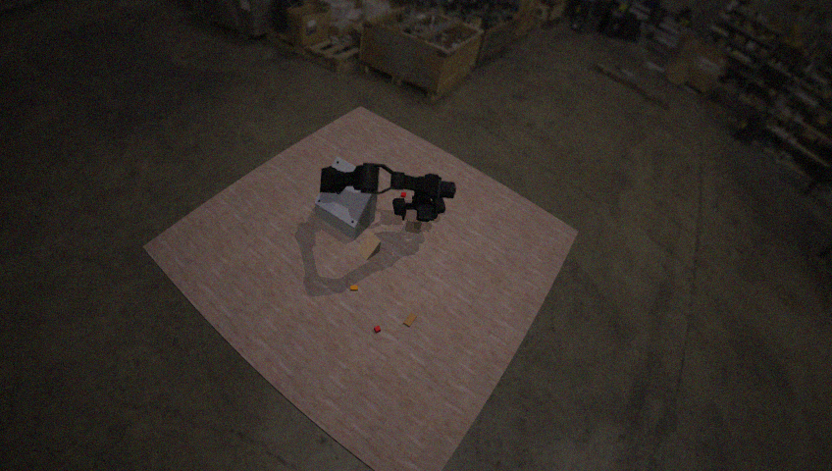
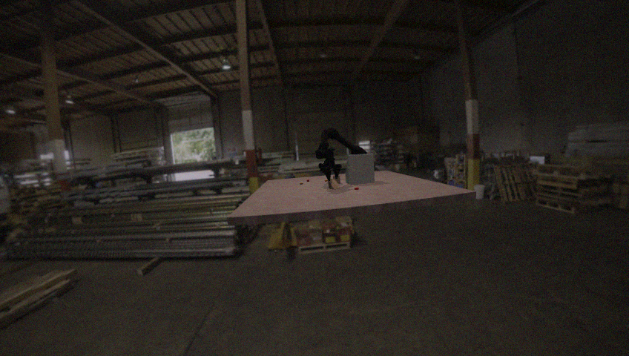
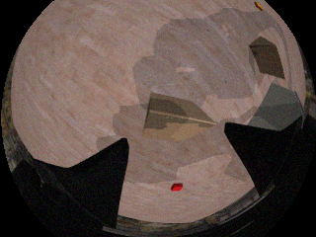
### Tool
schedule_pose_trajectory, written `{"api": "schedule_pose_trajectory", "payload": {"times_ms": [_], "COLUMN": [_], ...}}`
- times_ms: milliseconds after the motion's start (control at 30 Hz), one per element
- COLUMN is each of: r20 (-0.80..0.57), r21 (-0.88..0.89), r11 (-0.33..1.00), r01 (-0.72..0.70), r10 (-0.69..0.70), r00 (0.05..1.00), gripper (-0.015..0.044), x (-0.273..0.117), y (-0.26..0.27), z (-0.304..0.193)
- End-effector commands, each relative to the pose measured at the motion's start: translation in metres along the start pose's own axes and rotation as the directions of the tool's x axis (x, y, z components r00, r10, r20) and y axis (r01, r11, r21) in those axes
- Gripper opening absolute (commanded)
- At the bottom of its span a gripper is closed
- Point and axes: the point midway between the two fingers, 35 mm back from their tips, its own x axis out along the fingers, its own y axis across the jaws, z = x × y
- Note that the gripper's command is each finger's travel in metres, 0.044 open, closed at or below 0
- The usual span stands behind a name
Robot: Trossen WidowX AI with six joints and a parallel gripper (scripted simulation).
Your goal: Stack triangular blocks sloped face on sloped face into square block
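Observation:
One tan triangular block (image 1: 413, 226) (image 3: 174, 129) sits below my gripper, with a narrow ridge between two faces in the wrist view. My gripper (image 1: 416, 217) (image 3: 180, 136) is open and empty above it, its fingers wide to either side. The other triangular block (image 1: 368, 244) (image 3: 268, 58) stands apart, beside the grey base, with a sloped tan face in the top view. In the exterior view the blocks are small and partly overlap, and I cannot tell them apart there. The two blocks do not touch in the wrist view.
The grey arm base (image 1: 344, 204) (image 2: 360, 168) (image 3: 276, 109) stands close to the second block. A red cube (image 1: 403, 194) (image 2: 356, 188) (image 3: 177, 187) lies near the first block. Farther off lie an orange piece (image 1: 353, 287), another red cube (image 1: 377, 329) and a flat orange block (image 1: 410, 319).

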Motion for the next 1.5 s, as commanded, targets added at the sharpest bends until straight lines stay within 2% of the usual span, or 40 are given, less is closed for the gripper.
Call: {"api": "schedule_pose_trajectory", "payload": {"times_ms": [0, 133, 267, 367, 500, 767, 1067, 1300, 1400, 1467], "r20": [-0.111, -0.206, -0.295, -0.357, -0.406, -0.497, -0.585, -0.635, -0.646, -0.647], "r21": [-0.358, -0.635, -0.823, -0.893, -0.909, -0.836, -0.634, -0.427, -0.349, -0.343], "r11": [0.932, 0.758, 0.497, 0.272, 0.070, -0.334, -0.716, -0.902, -0.937, -0.939], "r01": [-0.051, -0.151, -0.276, -0.359, -0.411, -0.435, -0.292, -0.061, 0.033, 0.040], "r10": [0.012, 0.022, 0.041, 0.059, 0.077, 0.126, 0.197, 0.251, 0.266, 0.267], "r00": [0.994, 0.978, 0.955, 0.932, 0.910, 0.858, 0.787, 0.731, 0.715, 0.714], "gripper": [0.0440, 0.0440, 0.0440, 0.0440, 0.0440, 0.0440, 0.0440, 0.0440, 0.0440, 0.0440], "x": [-0.002, -0.001, -0.002, -0.002, -0.003, -0.005, -0.009, -0.012, -0.013, -0.013], "y": [-0.001, -0.004, -0.007, -0.010, -0.014, -0.020, -0.026, -0.031, -0.033, -0.033], "z": [0.011, 0.019, 0.028, 0.035, 0.041, 0.055, 0.071, 0.083, 0.086, 0.086]}}
